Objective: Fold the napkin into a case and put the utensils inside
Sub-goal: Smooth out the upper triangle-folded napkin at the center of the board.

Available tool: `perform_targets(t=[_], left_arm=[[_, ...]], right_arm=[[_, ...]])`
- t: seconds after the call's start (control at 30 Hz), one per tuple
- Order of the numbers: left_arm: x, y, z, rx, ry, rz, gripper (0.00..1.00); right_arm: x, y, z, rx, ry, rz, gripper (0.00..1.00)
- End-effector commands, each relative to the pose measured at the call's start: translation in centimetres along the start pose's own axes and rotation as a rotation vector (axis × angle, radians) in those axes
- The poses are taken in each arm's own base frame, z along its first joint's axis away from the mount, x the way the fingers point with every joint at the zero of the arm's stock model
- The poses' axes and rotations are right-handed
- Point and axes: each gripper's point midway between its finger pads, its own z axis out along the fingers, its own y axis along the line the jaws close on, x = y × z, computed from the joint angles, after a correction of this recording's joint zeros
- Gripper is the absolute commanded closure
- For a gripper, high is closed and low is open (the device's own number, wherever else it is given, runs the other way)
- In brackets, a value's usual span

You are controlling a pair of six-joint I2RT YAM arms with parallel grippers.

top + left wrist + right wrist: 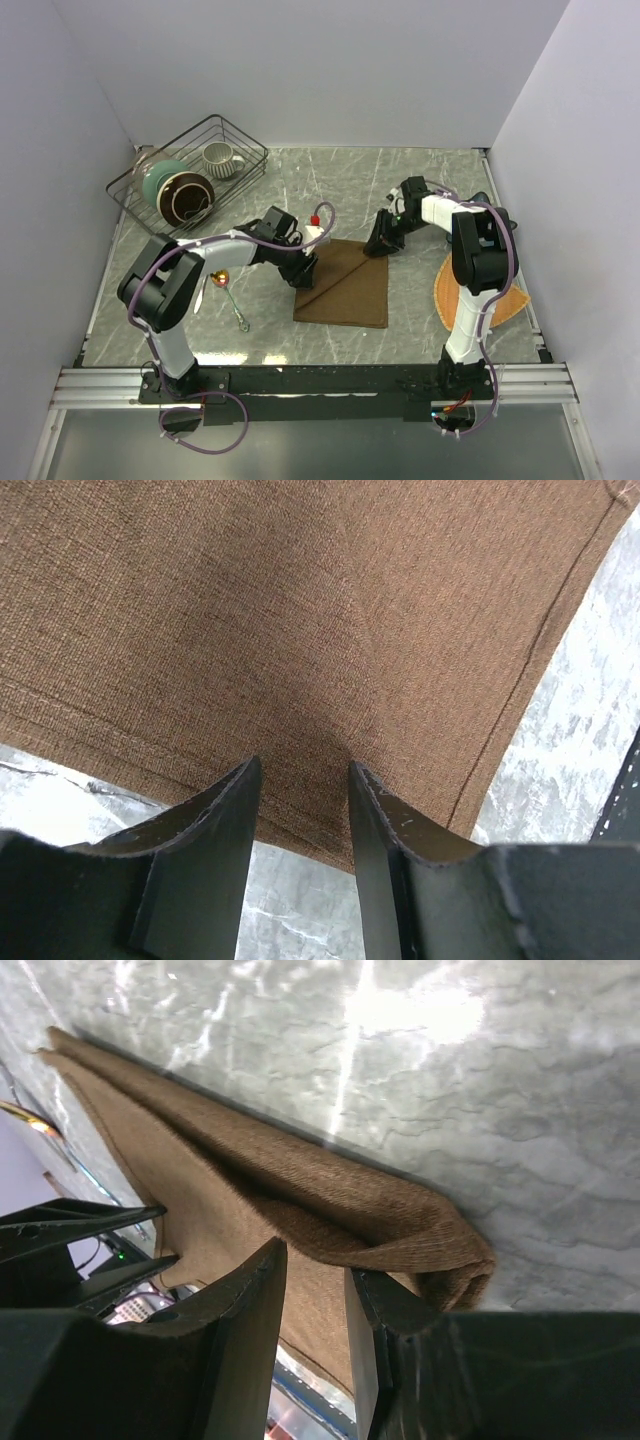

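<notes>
Two grippers met the napkin (350, 290) in the top view: the left gripper (303, 271) at its left corner, the right gripper (381, 245) at its far right corner. The utensils (222, 279) lay well left of the napkin.

In the left wrist view, the jaws stood part-spread astride the napkin's hem, and it could not be told whether they gripped it.

In the right wrist view, the jaws stood part open at a raised fold of the napkin.

We find the overhead view bright and evenly lit, with only soft, short shadows on the marble surface (330, 180). In the right wrist view a hard white glare burns out the far surface. In the left wrist view the weave of the napkin (300, 610) is crisp, shadowed just ahead of the near, slightly blurred dark jaws.
</notes>
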Motion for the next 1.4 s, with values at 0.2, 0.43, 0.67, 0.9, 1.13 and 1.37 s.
perform_targets(t=[0.2,0.43,0.67,0.9,1.13,1.37], left_arm=[[-1.1,-0.6,-0.3,0.005,0.003,0.073,0.54],[-1.6,-0.9,-0.1,0.004,-0.003,0.095,0.53],[-1.6,-1.0,-0.2,0.001,0.0,0.089,0.51],[-0.6,-0.9,-0.2,-0.008,0.031,0.081,0.51],[0.2,-0.7,-0.5,-0.02,0.058,0.084,0.52],[-0.3,-1.0,-0.5,-0.011,0.043,0.093,0.52]], right_arm=[[-1.5,5.5,-4.3,-0.167,-0.049,-0.112,0.61],[-3.0,6.2,-4.7,-0.149,-0.093,-0.151,0.61],[-2.8,3.1,-2.1,-0.05,-0.056,-0.123,0.62],[-2.0,-1.2,-1.2,0.087,-0.044,-0.115,0.63],[-1.1,-2.2,-1.3,0.125,-0.028,-0.115,0.66],[-1.5,2.0,-3.5,-0.014,-0.056,-0.177,0.69]])
